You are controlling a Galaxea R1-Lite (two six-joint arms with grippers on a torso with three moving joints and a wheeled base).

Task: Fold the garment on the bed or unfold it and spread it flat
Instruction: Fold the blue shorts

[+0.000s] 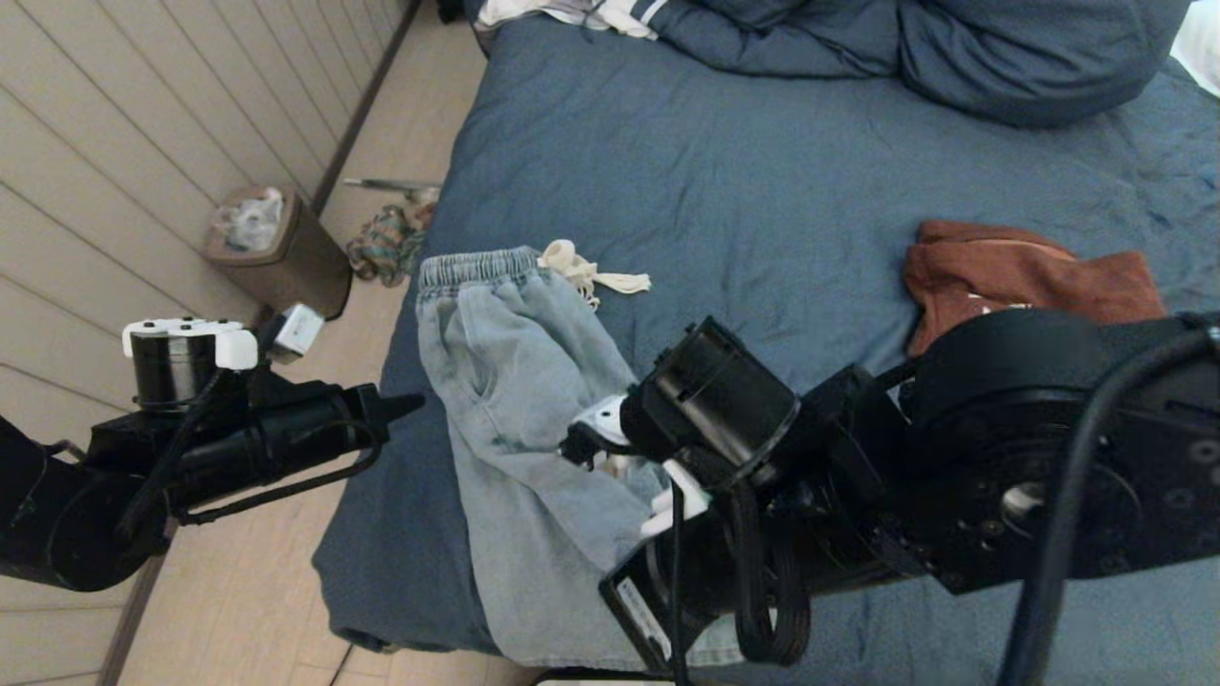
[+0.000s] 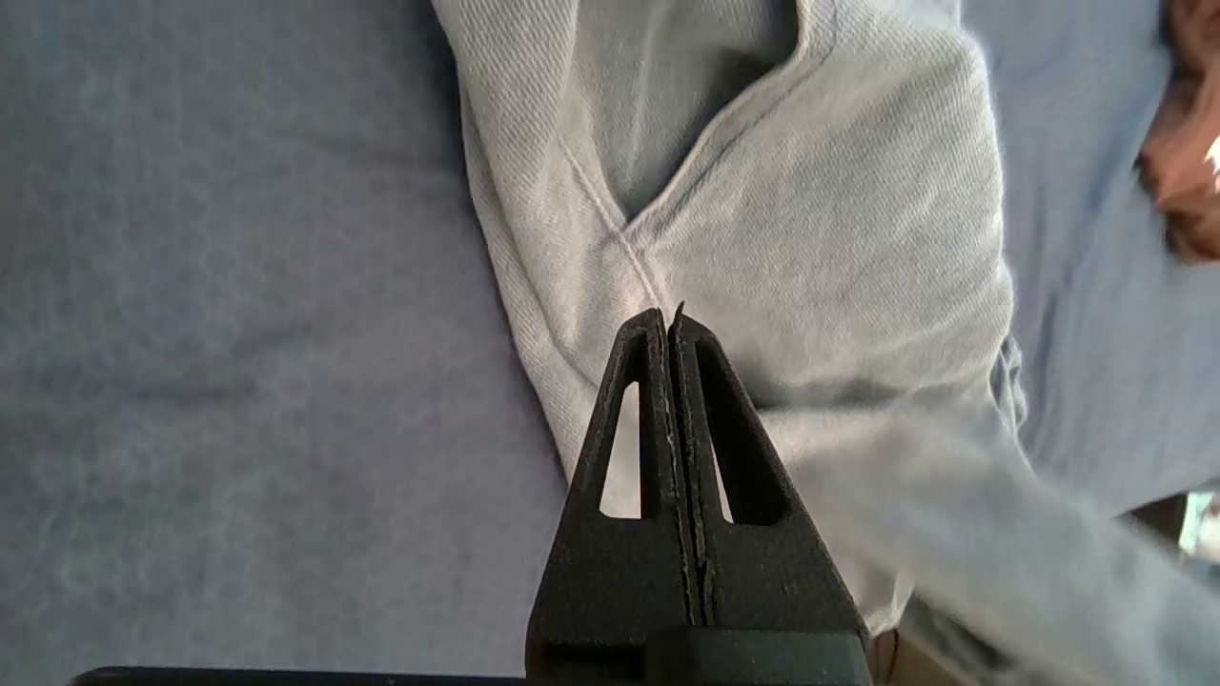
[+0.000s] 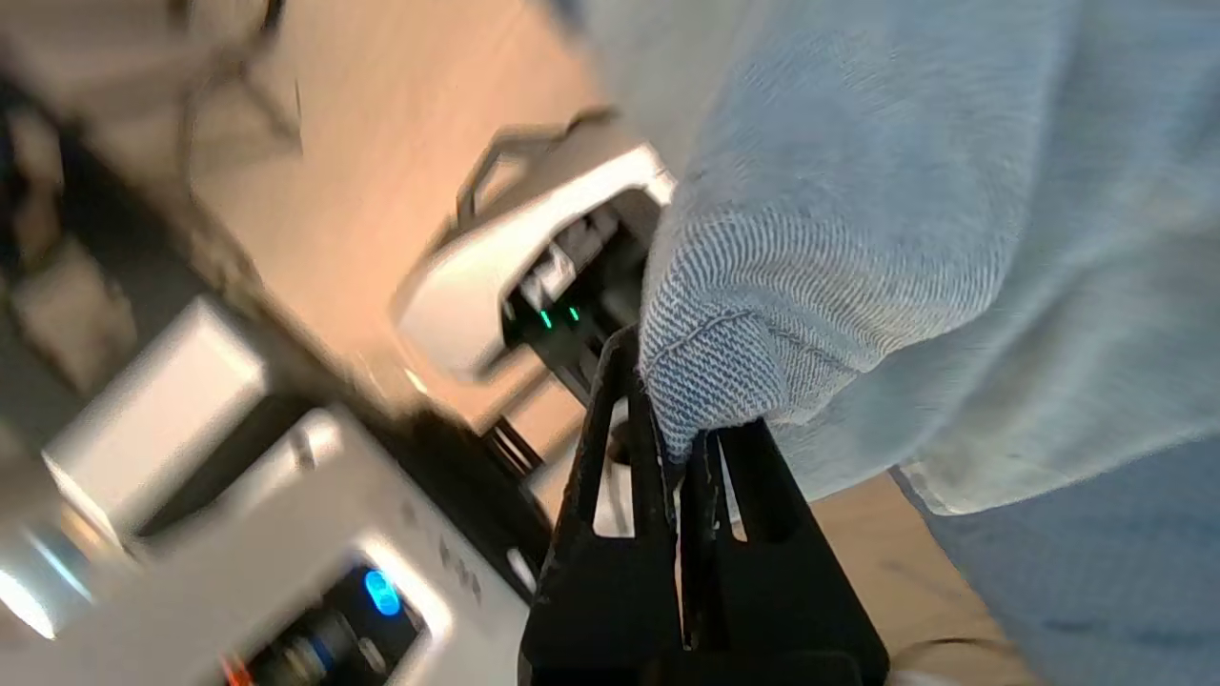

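Light-blue denim pants (image 1: 515, 381) lie along the left side of the slate-blue bed (image 1: 762, 191), waistband toward the far side, legs running off the near edge. My left gripper (image 1: 412, 405) hovers at the pants' left edge, shut and empty; in the left wrist view its tips (image 2: 667, 316) sit over the pocket area of the pants (image 2: 810, 210). My right gripper (image 3: 681, 419) is shut on a hem fold of the pants (image 3: 858, 238), held up off the near edge with floor below. In the head view the right arm (image 1: 724, 410) hides those fingers.
A rust-brown garment (image 1: 1029, 276) lies crumpled at the right of the bed. The pants' cream drawstring lies by the waistband. Bunched blue bedding (image 1: 953, 48) fills the far end. On the floor at left stand a bin (image 1: 276, 252) and some clutter (image 1: 386, 243).
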